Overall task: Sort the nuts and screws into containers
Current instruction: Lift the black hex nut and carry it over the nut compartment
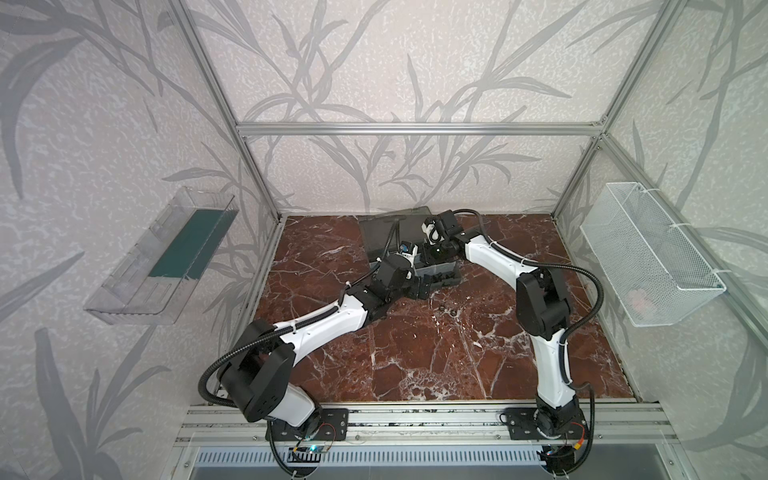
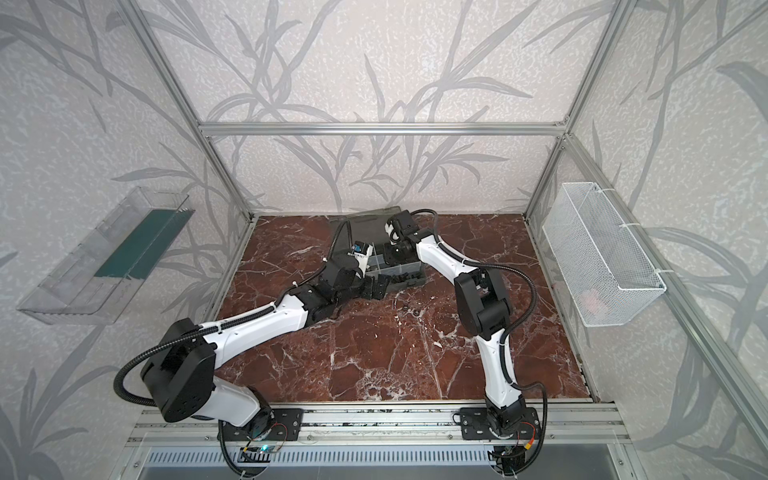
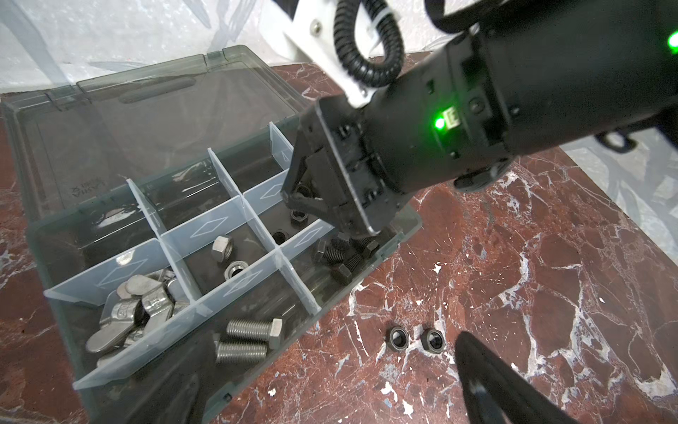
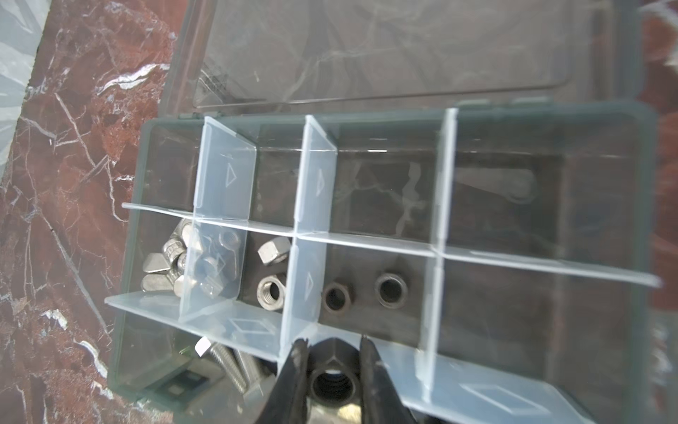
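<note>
The dark grey organizer case (image 1: 451, 277) lies open at the back of the marble table, lid (image 3: 146, 121) laid flat. Its containers hold wing nuts (image 3: 135, 312), silver hex nuts (image 4: 271, 292), silver bolts (image 3: 249, 337), black bolts (image 3: 341, 257) and black nuts (image 4: 337, 295). My right gripper (image 4: 334, 352) hangs over the case, shut on a black hex nut (image 4: 334, 383) above a divider by the black-nut compartment. Two black nuts (image 3: 399, 337) (image 1: 444, 308) lie loose on the table in front of the case. My left gripper (image 1: 424, 286) is open just beside them, with nothing between its fingers (image 3: 488, 374).
A clear plastic tray (image 1: 162, 257) hangs on the left wall and a white wire-mesh basket (image 1: 648, 253) on the right wall. The right arm's wrist (image 3: 477, 110) crosses over the case's right end. An aluminium rail (image 1: 415, 419) runs along the table's front edge.
</note>
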{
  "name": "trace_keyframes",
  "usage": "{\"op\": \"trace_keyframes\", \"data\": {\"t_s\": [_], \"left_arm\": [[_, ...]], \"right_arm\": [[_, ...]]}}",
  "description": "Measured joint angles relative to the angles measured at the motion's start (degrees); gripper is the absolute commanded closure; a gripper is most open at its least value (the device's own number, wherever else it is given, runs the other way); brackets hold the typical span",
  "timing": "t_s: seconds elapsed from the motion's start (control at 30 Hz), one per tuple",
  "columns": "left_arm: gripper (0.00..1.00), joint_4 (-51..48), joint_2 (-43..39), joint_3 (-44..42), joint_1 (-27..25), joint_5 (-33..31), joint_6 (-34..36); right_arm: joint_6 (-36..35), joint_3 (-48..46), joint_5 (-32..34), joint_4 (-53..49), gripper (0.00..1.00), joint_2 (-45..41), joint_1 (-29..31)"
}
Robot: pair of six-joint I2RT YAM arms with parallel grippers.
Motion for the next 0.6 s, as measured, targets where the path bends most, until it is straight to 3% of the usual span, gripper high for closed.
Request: {"op": "trace_keyframes", "data": {"t_s": [0.6], "left_arm": [[0.01,-0.11,0.0,0.04,0.0,1.22,-0.76]], "right_arm": [[-0.09,-4.96,0.66,9.33,0.72,0.76,0.2]]}}
